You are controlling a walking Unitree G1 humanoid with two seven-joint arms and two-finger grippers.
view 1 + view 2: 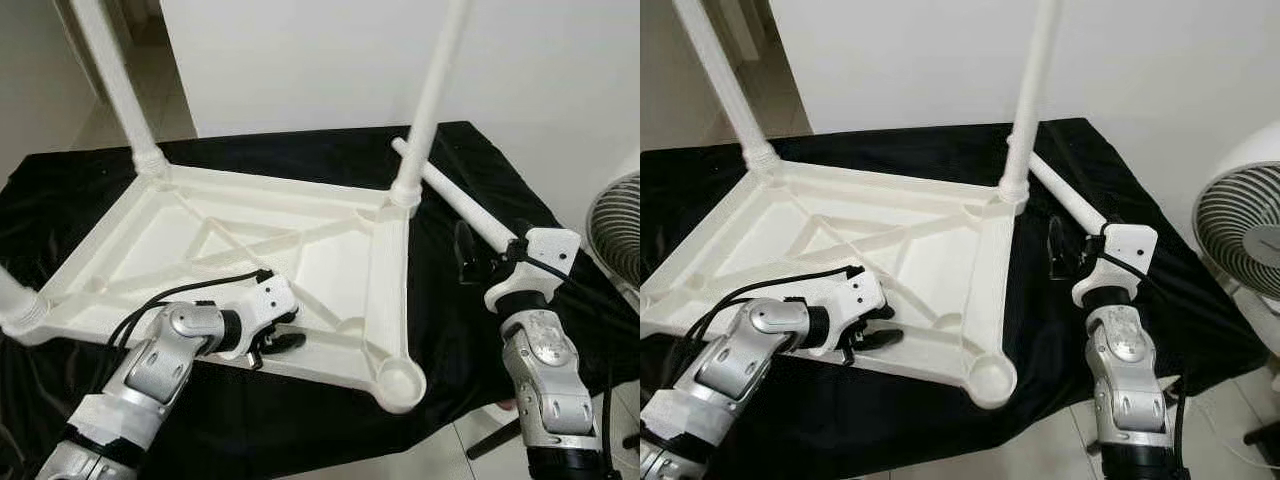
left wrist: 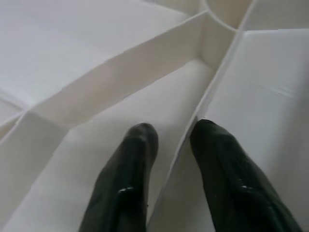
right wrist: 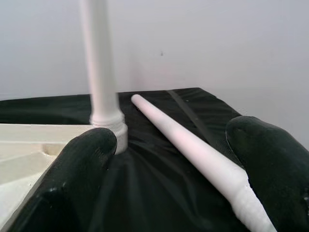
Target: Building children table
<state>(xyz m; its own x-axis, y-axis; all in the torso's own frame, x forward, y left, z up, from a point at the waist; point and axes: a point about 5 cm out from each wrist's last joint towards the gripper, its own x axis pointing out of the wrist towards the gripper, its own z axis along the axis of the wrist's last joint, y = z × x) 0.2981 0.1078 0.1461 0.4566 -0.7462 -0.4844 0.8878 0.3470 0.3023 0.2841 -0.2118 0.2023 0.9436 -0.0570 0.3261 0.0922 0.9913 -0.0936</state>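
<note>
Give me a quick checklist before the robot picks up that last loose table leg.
1. Loose leg lies on the black cloth, between the open jaws of the right gripper: ok.
2. Jaws closed on leg: not ok, not yet gripped.
3. Left gripper bracing the upturned tabletop, jaws straddling a rib: ok.
4. Near-right corner socket empty, ready for the leg: ok.
5. Three other legs fitted upright: ok; how tight they are, cannot tell.
6. Fan near right arm: cannot tell clearance.
</note>
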